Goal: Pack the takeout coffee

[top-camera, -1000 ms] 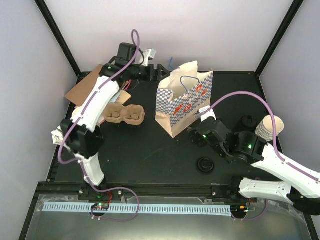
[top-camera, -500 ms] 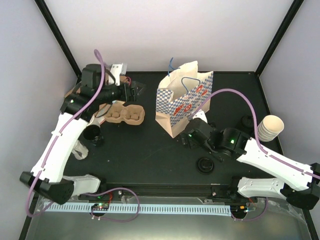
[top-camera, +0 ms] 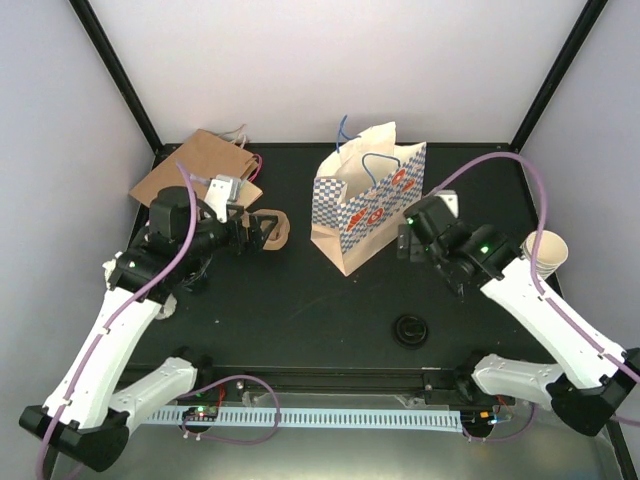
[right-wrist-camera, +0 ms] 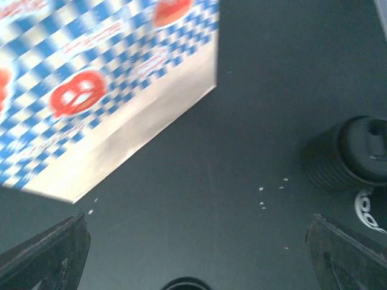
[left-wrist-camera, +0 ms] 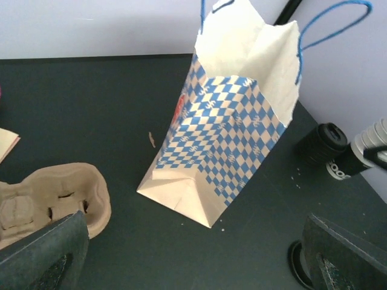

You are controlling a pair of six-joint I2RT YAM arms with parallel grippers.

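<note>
One takeout coffee (top-camera: 410,328) shows from above as a round black lid on the near middle of the table. Its edge also shows low in the right wrist view (right-wrist-camera: 184,284) and behind the right finger in the left wrist view (left-wrist-camera: 294,266). The blue-and-white checked paper bag (top-camera: 365,205) stands open at the back centre. My left gripper (top-camera: 256,232) is open above the cardboard cup carrier (top-camera: 279,228), facing the bag (left-wrist-camera: 236,121). My right gripper (top-camera: 404,243) is open beside the bag's right side (right-wrist-camera: 91,90), holding nothing.
A stack of cream paper cups (top-camera: 545,255) stands at the right edge. A stack of black lids (right-wrist-camera: 344,157) sits near it, also seen in the left wrist view (left-wrist-camera: 320,142). Flat brown paper (top-camera: 195,170) lies at the back left. The carrier (left-wrist-camera: 54,199) is empty.
The left arm swung from the bag to the left and forward, so its gripper is now over the carrier. The right gripper moved back and right along the bag. Both jaws spread wider.
</note>
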